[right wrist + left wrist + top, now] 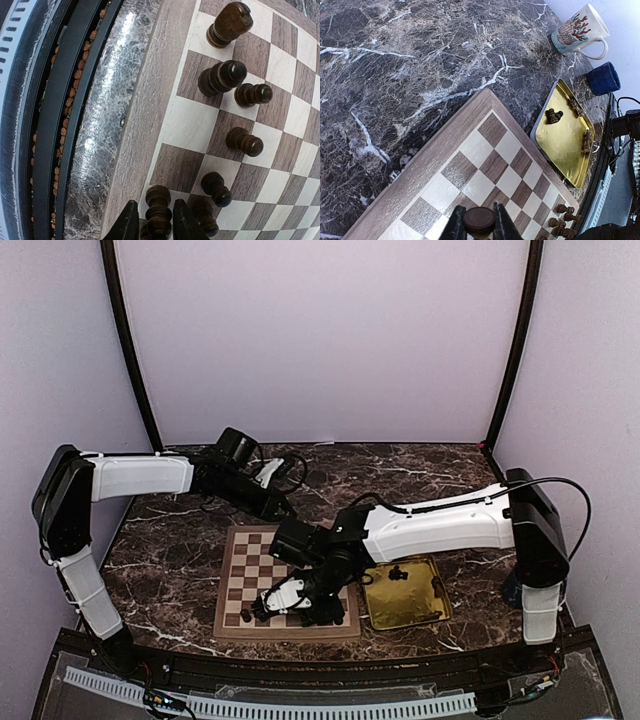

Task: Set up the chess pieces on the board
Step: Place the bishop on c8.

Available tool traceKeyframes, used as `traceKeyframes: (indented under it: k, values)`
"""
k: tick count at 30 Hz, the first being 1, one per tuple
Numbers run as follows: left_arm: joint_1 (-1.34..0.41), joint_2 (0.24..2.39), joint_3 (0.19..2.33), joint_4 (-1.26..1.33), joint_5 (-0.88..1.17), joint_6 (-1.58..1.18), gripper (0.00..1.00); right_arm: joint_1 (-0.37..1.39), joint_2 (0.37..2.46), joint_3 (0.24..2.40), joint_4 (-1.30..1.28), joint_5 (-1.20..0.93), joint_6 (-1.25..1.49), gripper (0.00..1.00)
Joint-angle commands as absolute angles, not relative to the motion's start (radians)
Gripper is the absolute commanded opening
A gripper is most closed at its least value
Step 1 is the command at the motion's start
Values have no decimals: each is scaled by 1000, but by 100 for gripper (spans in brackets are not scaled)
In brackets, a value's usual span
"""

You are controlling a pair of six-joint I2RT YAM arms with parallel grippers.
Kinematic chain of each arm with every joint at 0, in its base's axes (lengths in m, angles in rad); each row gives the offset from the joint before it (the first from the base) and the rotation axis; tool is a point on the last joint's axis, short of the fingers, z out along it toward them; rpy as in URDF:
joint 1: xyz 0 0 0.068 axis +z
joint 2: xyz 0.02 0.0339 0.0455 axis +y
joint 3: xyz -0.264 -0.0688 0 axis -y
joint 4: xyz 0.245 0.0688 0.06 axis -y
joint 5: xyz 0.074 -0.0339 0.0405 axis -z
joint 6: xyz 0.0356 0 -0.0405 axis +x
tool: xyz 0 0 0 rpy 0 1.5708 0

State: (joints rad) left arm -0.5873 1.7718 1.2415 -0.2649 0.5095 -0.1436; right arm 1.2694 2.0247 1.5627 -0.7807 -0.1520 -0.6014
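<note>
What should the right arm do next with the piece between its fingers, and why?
Probably lift the right gripper straight up. The piece between its fingers stands upright on a square in the edge row of the board, and the jaws look slightly parted from it. A neighbouring piece stands close beside it, so a sideways exit could knock that one over.

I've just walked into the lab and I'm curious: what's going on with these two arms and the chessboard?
Two robot arms are setting dark chess pieces on the board. The right gripper straddles one piece at the board's near edge, beside several standing pieces; whether it grips that piece is unclear. The left gripper holds a round-topped piece over the board. A few leftover pieces lie in the gold tray.
</note>
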Motion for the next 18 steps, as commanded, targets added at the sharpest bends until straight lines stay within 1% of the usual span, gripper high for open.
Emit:
traceKeyframes:
  k: [1, 4, 12, 18]
  values:
    - [-586, 1772, 1267, -290, 528, -150, 14, 1277, 1990, 1548, -764, -143, -599, 27]
    - [-586, 1772, 1267, -291, 529, -150, 14, 1278, 1985, 1550, -771, -140, -605, 27]
    - [-586, 1775, 1268, -290, 533, -152, 15, 1275, 1986, 1551, -780, -141, -611, 17]
    - [-586, 1778, 1268, -290, 536, -153, 15, 1266, 1967, 1528, -784, -122, -613, 16]
